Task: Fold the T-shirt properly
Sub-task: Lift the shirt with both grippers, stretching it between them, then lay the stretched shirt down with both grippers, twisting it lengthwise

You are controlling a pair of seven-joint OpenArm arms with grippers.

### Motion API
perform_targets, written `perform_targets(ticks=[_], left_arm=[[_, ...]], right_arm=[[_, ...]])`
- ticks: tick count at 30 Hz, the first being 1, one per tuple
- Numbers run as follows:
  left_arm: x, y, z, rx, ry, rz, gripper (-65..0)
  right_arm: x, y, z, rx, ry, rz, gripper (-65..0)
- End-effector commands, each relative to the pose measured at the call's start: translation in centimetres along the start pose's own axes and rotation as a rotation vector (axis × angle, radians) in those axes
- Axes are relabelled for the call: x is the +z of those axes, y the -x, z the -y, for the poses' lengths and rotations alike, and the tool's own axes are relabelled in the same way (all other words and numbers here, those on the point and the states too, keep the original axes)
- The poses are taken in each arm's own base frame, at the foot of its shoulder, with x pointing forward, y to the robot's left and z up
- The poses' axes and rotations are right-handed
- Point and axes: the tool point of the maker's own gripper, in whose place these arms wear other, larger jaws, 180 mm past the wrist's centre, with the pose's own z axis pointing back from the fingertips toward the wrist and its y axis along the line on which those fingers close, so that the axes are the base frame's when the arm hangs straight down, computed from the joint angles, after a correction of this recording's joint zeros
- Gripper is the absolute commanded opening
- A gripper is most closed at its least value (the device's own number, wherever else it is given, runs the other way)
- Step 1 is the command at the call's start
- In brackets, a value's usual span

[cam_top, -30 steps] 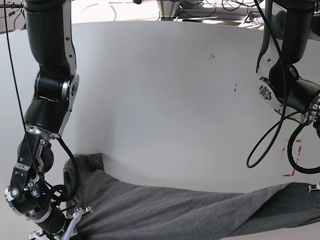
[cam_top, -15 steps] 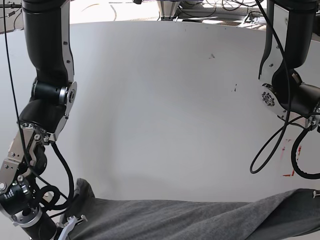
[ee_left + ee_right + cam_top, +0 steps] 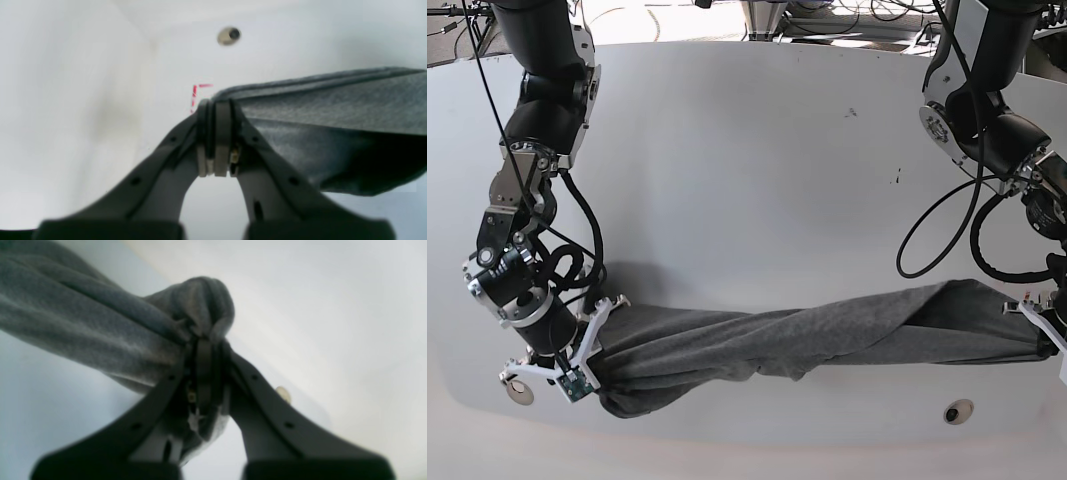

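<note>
T-shirt [image 3: 797,345]: a dark grey rope of cloth, strung across the near part of the white table [image 3: 747,180] between the two arms; it sags and twists in the middle, with loose folds hanging under it.

Right gripper [image 3: 206,350]: pinched tight on one bunched end of the T-shirt — in the right wrist view the cloth balls up over the closed tips and trails away toward the upper left. In the base view this end sits at the T-shirt's left.

Left gripper [image 3: 215,113]: clamped on the other end; the left wrist view shows a layered edge of the cloth running off to the right from the closed tips. In the base view this end is at the T-shirt's right, at the frame edge.

Red mark [image 3: 198,91]: a small corner mark on the table, by the right-hand end of the T-shirt.

Done so far: both ends are gripped and the garment is raised and stretched, as far as I can judge.

Left to do: nearly everything — no flat, neat fold shows anywhere. The cloth is gathered and twisted rather than spread, so it likely needs laying out smooth before any proper fold can be made.

Risk: the twist may set creases if it is laid down as it hangs.
</note>
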Motion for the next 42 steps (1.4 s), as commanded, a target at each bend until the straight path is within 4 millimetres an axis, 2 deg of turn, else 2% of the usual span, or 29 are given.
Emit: perform_targets(ticks=[1, 8, 11, 21, 26, 31, 42], left_arm=[[0.2, 0.5, 0.2, -0.011, 0.016, 0.018, -65.0], [-0.1, 6.8, 2.4, -0.017, 0.094, -0.103, -65.0], [0.1, 9.6, 3.0, -0.027, 0.116, -0.164, -65.0], [1.3, 15.6, 3.5, -0.076, 0.139, -0.275, -65.0], [2.0, 17.9, 3.2, -0.101, 0.14, -0.334, -65.0], [2.6, 19.8, 3.3, -0.111, 0.144, -0.384, -65.0], [3.7, 21.2, 1.5, -0.175, 0.123, -0.413, -65.0]], right_arm=[[0.7, 1.0, -0.6, -0.044, 0.011, 0.022, -64.8], [1.8, 8.1, -4.9, -0.139, -0.059, -0.108, -64.8], [2.4, 10.5, -6.8, -0.187, -0.086, -0.158, -64.8], [5.3, 16.7, -10.9, -0.317, -0.117, -0.3, -64.8], [6.5, 18.7, -13.0, -0.335, -0.156, -0.359, -64.8], [7.5, 19.9, -14.8, -0.37, -0.179, -0.395, -64.8], [9.5, 22.1, -17.2, -0.389, -0.221, -0.467, -64.8]])
